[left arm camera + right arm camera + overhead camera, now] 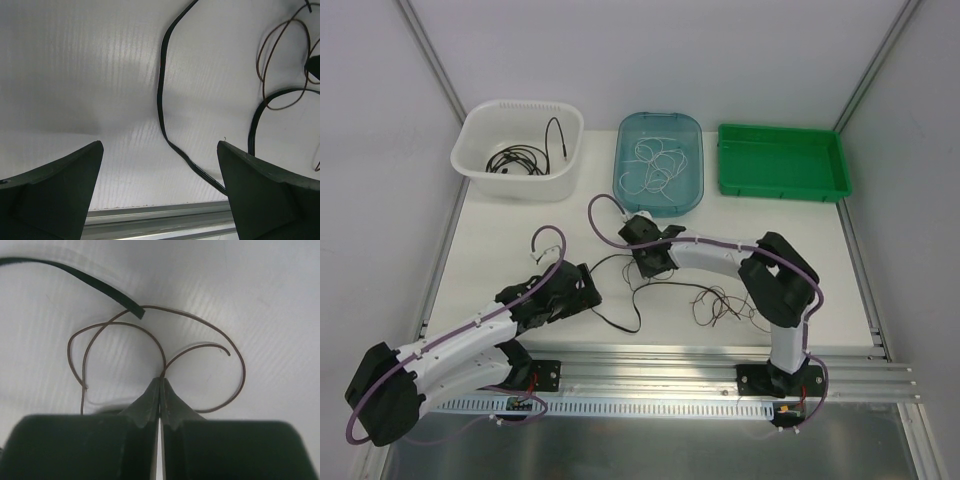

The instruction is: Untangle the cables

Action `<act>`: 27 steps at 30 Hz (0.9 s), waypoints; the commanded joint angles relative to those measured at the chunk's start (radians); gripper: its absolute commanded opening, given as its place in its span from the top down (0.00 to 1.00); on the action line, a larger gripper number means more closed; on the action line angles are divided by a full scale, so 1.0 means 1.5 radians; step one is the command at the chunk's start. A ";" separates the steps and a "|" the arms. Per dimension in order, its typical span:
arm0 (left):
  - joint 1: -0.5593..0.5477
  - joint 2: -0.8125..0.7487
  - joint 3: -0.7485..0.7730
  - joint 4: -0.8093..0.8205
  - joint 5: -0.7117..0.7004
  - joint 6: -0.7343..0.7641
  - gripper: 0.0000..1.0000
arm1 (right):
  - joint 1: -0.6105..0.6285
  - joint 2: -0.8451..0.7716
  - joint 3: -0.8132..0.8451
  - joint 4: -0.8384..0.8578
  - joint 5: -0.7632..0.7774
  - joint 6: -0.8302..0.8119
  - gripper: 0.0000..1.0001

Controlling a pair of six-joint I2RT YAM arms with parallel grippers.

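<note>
White desk (pixel 800 240), seen from above, carries the tangled cables (pixel 710 303) between the arms. Left pincer (pixel 160 192) gapes wide above a black cable (pixel 159 100). Right pincer (pixel 160 385) is clamped on a thin brown wire (pixel 164 365); the next move is likely to let it go.

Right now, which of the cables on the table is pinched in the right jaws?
The thin brown wire, looping out from the shut right jaws; the flat black cable beside it lies loose, ungripped.
</note>
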 commanded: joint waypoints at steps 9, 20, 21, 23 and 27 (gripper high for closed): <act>-0.003 -0.019 0.002 0.001 0.009 0.005 0.01 | -0.012 -0.269 -0.025 -0.102 0.045 -0.024 0.99; -0.003 -0.016 0.016 0.002 0.015 0.015 0.01 | -0.193 -0.418 0.123 -0.201 0.027 -0.132 0.99; -0.003 -0.014 0.020 0.002 0.015 0.019 0.01 | -0.217 -0.419 0.144 -0.205 0.014 -0.141 0.99; -0.003 -0.008 0.024 0.002 0.016 0.021 0.01 | -0.232 -0.405 0.160 -0.231 -0.012 -0.141 0.98; -0.003 0.002 0.032 0.003 0.021 0.027 0.01 | -0.239 -0.381 0.072 -0.228 -0.101 -0.110 0.60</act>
